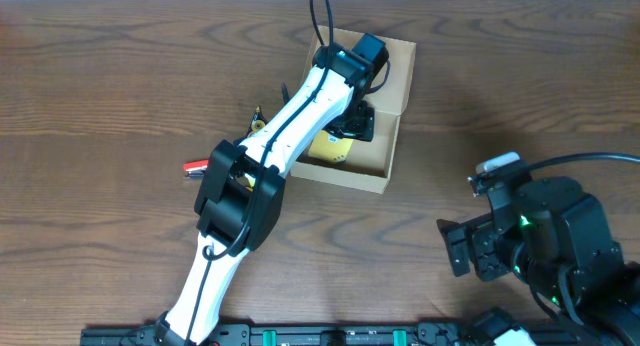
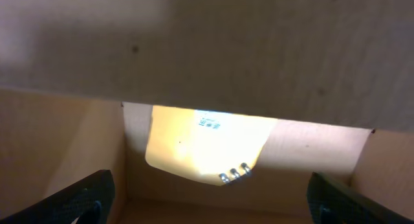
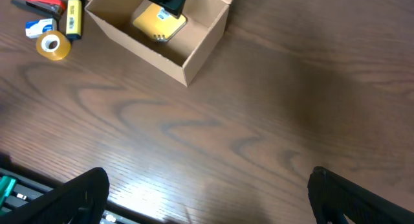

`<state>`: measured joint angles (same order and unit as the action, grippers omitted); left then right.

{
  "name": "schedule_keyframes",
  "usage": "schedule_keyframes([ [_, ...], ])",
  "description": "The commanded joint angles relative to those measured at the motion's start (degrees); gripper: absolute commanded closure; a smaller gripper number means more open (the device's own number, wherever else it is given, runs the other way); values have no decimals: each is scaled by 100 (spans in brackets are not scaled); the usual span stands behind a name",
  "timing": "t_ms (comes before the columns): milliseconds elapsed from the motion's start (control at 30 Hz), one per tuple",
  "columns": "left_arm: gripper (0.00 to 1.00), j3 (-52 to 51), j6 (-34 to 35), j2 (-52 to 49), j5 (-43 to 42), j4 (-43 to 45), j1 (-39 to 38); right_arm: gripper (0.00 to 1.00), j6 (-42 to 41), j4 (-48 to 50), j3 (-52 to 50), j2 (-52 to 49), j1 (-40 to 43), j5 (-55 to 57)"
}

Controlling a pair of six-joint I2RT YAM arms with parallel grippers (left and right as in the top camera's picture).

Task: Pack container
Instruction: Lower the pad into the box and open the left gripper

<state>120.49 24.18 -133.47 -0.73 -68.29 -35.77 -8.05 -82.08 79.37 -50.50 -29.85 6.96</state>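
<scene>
The container is a tan cardboard box (image 1: 385, 136) with its flap lid open, at the table's upper middle; it also shows in the right wrist view (image 3: 200, 52) and fills the left wrist view (image 2: 77, 146). A yellow packet (image 1: 330, 151) lies inside it, seen in the left wrist view (image 2: 200, 143) and the right wrist view (image 3: 158, 23). My left gripper (image 1: 355, 121) is open and empty inside the box, just above the packet (image 2: 207, 204). My right gripper (image 1: 462, 248) is open and empty over bare table at the lower right (image 3: 207, 198).
Left of the box lie a red tool (image 3: 35, 0), a yellow marker (image 3: 73, 17), a tape roll (image 3: 53, 46) and a small white-blue item (image 3: 37, 26). The red tool also shows in the overhead view (image 1: 193, 168). The left arm (image 1: 290, 116) crosses the table diagonally.
</scene>
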Motion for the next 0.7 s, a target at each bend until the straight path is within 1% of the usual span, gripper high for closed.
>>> schedule_keyframes([
  [0,5,214,22,17,-76,0,24,1,22,-17,4,-2,31,52],
  [167,5,509,-260,17,-155,33,22,1,22,-15,4,-2,31,50],
  [200,0,516,-479,17,-310,114,22,1,22,-15,4,-2,31,50],
  [233,14,514,-634,17,-444,168,22,1,22,-15,4,-2,31,52],
  [267,33,514,-758,17,-540,210,22,1,22,-15,4,-2,31,52],
  [333,75,494,-844,13,-551,245,13,1,22,-15,4,-2,31,52],
  [367,93,479,-883,7,-520,249,13,1,22,-17,4,-2,31,52],
  [400,94,435,-883,2,-479,258,13,1,22,-17,4,-2,31,52],
  [667,94,243,-883,2,-531,66,4,1,22,-17,4,-2,31,52],
])
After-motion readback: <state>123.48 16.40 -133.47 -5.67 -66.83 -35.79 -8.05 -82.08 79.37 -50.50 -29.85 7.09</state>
